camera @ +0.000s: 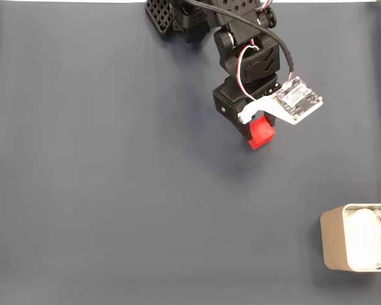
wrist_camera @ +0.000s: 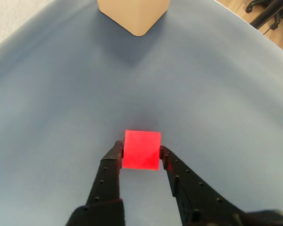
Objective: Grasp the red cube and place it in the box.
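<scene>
The red cube [wrist_camera: 141, 149] sits between the two black fingers [wrist_camera: 109, 165] of the gripper [wrist_camera: 140, 150], each fingertip pressed against one of its side faces in the wrist view, so the fingers are closed on the cube. In the fixed view the red cube [camera: 261, 133] lies toward the far edge of the blue-grey worktop [camera: 114, 190], right of its middle, partly hidden under the arm's black wrist and the white camera bracket [camera: 286, 105]. Whether the cube rests on the worktop or has just cleared it cannot be told; its shadow sits close beneath it.

The box [camera: 335, 240] stands at the near right corner of the worktop, well apart from the cube, with white lining [camera: 366, 238] inside. In the wrist view the box [wrist_camera: 133, 14] appears ahead of the gripper, one rounded corner pointing toward it.

The step in hand looks like the grasp itself, just completed or being secured. The next move would call for lifting the cube clear of the worktop, carrying it toward that near right corner, high enough to pass over the box's thin wall, then opening the fingers above the lining.
</scene>
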{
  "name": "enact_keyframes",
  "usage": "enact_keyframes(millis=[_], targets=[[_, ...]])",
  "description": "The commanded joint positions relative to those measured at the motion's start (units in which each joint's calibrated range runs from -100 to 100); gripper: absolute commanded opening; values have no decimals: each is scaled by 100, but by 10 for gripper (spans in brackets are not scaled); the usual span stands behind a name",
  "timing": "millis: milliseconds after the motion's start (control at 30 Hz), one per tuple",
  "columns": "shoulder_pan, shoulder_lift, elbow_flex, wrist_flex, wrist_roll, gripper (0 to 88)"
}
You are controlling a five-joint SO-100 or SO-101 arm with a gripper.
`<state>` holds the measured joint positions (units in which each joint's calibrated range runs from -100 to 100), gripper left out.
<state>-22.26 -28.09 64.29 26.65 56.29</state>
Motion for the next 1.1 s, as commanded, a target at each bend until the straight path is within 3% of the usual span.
enact_keyframes(millis=[0,567,1067], targets=[[-19,19,-361,23,59,120],[-19,-163,-671,327,0,84],[10,-16,-3281,1827,-68,84]])
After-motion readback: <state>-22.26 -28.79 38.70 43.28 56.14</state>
